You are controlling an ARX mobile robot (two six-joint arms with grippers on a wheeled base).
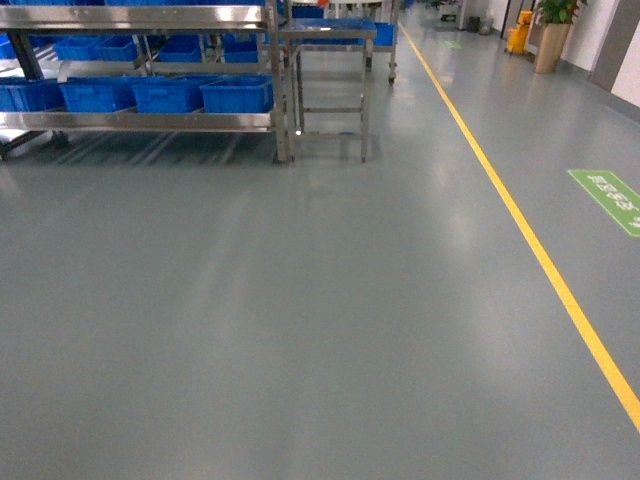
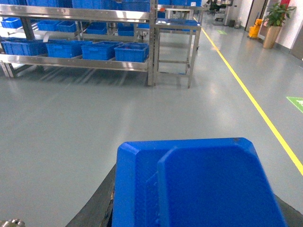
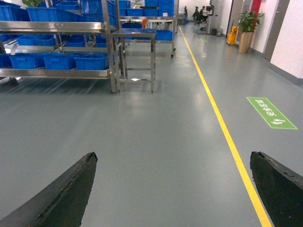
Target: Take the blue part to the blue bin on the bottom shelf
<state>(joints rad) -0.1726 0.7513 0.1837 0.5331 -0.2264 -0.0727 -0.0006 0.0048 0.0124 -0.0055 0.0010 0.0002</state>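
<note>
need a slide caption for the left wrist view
Left gripper carrying blue part toward the rack of blue bins.

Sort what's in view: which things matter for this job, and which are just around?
Job:
blue part in the left claw
blue bins on the bottom shelf

Just around:
small steel table
yellow floor line
green floor sign
potted plant

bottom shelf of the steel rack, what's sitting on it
A row of blue bins stands side by side on the bottom shelf, more behind them. What the bins contain cannot be seen from here; their walls hide the insides.
</note>
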